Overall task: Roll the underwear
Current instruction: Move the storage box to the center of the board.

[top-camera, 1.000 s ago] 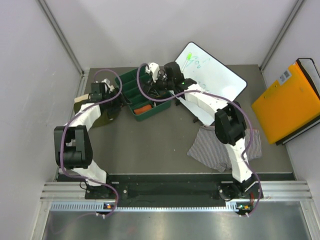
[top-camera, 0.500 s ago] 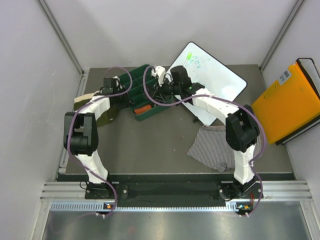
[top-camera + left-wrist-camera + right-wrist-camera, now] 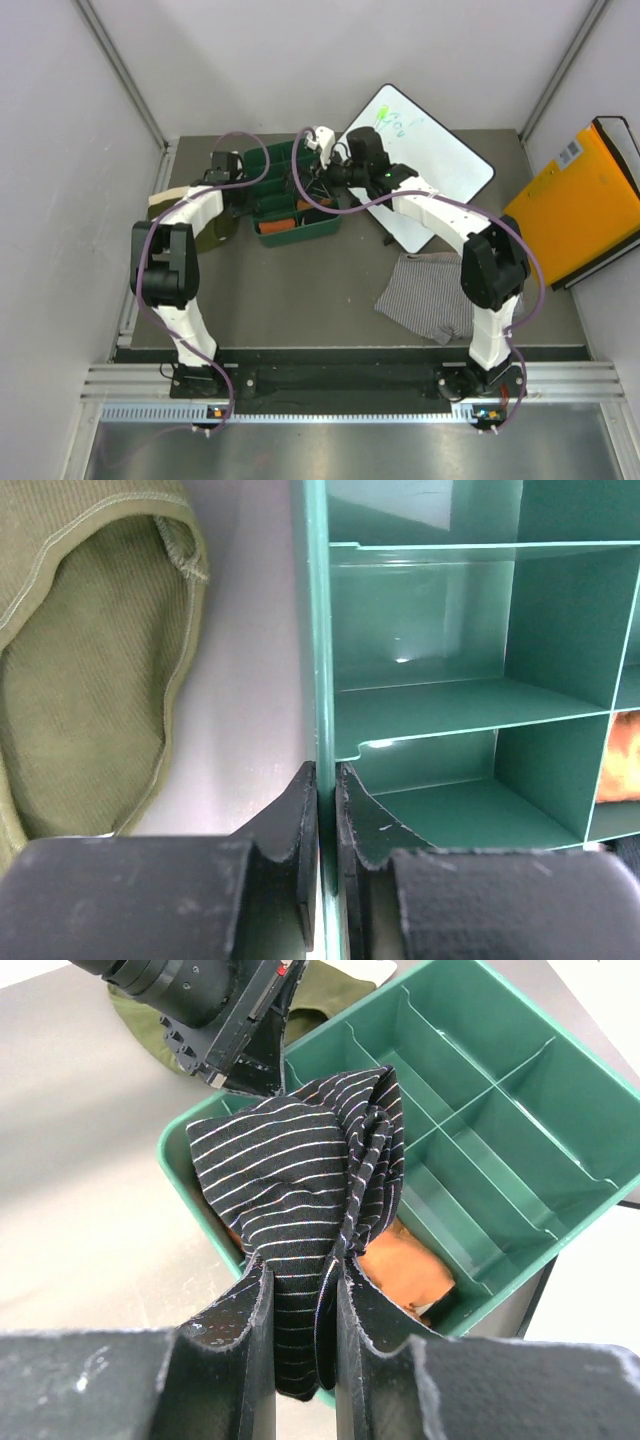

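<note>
Black underwear with thin white stripes (image 3: 300, 1180) hangs bunched over the green divided tray (image 3: 500, 1090), and my right gripper (image 3: 300, 1270) is shut on it. My left gripper (image 3: 327, 775) is shut on the tray's left wall (image 3: 320, 630), one finger outside and one inside. In the top view both grippers meet at the tray (image 3: 290, 228), left (image 3: 243, 190) and right (image 3: 318, 185). Olive green underwear (image 3: 90, 670) lies flat just left of the tray. Grey-white striped underwear (image 3: 420, 295) lies spread beside the right arm.
An orange bundle (image 3: 400, 1265) sits in a near tray compartment. A whiteboard (image 3: 430, 150) lies behind the tray to the right, and an orange folder (image 3: 575, 205) lies at the far right. Grey walls close in on the left and back.
My left gripper moved to the tray's left wall and closed on it. The tray has swung round squarer to the table. The right gripper kept hold of the black underwear.
</note>
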Robot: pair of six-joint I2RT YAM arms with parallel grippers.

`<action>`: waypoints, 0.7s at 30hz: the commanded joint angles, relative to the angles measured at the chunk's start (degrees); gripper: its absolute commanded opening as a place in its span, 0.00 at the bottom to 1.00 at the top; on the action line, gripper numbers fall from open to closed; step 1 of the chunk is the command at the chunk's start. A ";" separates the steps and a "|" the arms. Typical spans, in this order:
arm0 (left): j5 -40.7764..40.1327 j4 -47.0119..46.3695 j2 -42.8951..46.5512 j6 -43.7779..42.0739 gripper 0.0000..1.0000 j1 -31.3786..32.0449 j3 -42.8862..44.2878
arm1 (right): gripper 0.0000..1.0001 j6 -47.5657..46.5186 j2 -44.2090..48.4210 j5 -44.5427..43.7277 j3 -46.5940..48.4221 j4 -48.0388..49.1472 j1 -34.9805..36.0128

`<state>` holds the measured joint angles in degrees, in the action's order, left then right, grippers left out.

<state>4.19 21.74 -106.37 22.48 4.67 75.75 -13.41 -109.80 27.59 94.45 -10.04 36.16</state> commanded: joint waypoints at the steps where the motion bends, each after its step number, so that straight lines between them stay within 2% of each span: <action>1: -0.49 4.89 3.62 -2.17 0.00 0.69 -2.27 | 0.00 -1.79 2.40 2.64 0.55 0.29 0.93; 12: -7.00 10.43 11.09 -5.34 0.00 2.28 -7.01 | 0.00 -1.71 2.04 2.55 -1.11 0.99 2.42; 17: -6.47 11.66 14.86 -9.11 0.00 3.07 -9.65 | 0.00 -2.85 2.31 2.73 -1.99 -0.67 3.91; 21: -2.17 11.13 17.86 -13.68 0.00 3.33 -12.99 | 0.00 -4.60 2.48 2.73 -3.40 -1.56 5.14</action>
<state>-1.74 31.59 -93.95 15.16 7.25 64.95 -15.57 -109.80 28.67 91.53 -12.08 39.07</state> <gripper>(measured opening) 0.121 0.177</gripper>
